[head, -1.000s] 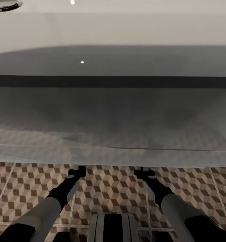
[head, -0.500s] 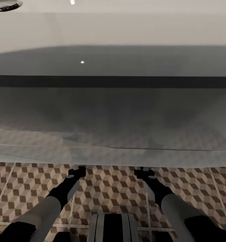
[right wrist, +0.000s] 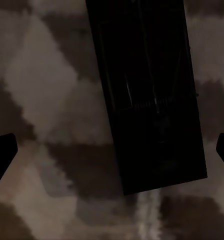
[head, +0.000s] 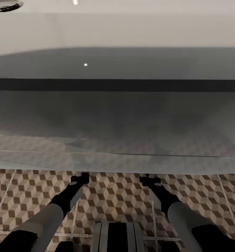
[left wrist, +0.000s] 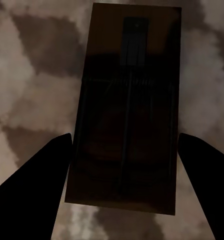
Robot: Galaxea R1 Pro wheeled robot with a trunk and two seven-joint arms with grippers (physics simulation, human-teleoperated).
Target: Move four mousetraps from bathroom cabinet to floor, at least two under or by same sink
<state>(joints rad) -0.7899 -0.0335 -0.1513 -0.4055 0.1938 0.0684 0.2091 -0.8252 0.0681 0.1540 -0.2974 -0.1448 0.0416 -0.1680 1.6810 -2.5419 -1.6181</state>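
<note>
While the head view looks down past both forearms, a broad pale glossy basin (head: pixel 117 31), apparently a bathtub or sink, spans the whole width ahead, its smooth outer wall mirroring the cube pattern of the bathroom floor (head: pixel 117 196). 1 round metal drain fitting (head: pixel 5 5) sits at the basin's far-left corner, and nothing else can be made out inside it. Its lower edge overhangs the tiles and hides the tips of both grippers, so this body stands directly in the way of the view onto the floor beneath it.

Left gripper (left wrist: pixel 124 165): in the left wrist view, 2 dark fingers (left wrist: pixel 37 185) are spread apart, and between them 1 mousetrap (left wrist: pixel 127 110) lies flat on the patterned tile, a brown slab with thin wire parts on its upper face. No gap shows on either side between slab and finger, so the fingers clasp it.

Right gripper (right wrist: pixel 112 150): in the right wrist view the fingers (right wrist: pixel 2 155) stand far apart at the frame's margins, grasping nothing. A second mousetrap (right wrist: pixel 147 95), darker and turned slightly askew, lies on the tile beside a pale grout line (right wrist: pixel 149 215), well clear of both fingers.

In the head view the left gripper (head: pixel 79 176) and the right gripper (head: pixel 149 176) reach the basin's near lower edge, side by side.
</note>
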